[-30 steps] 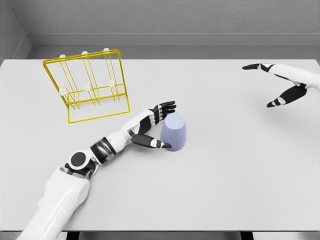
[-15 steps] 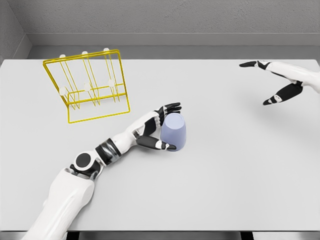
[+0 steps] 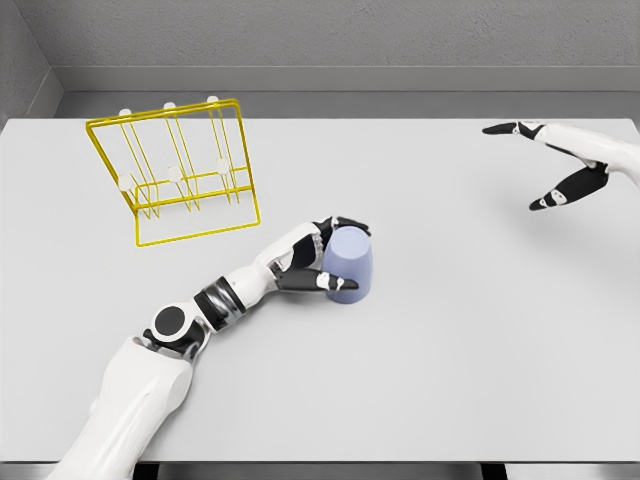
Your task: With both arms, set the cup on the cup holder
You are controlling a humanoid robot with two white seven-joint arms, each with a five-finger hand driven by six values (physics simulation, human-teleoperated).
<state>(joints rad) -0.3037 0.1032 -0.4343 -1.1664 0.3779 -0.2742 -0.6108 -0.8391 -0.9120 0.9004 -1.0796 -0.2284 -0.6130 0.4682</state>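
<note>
A pale lavender cup (image 3: 350, 265) stands upside down on the grey table (image 3: 450, 340), near the middle. My left hand (image 3: 335, 255) wraps its left side, thumb across the front and fingers curled over the top edge. The yellow wire cup holder (image 3: 175, 170) with white-tipped pegs stands at the back left, well apart from the cup. My right hand (image 3: 530, 165) hovers at the far right, fingers spread and holding nothing.
The table's back edge meets a grey wall (image 3: 330, 40). Bare tabletop lies between the cup and the right hand, and in front of the cup toward the near edge.
My left hand moved in and closed its fingers and thumb around the cup. The right hand shifted slightly at the far right and stays spread.
</note>
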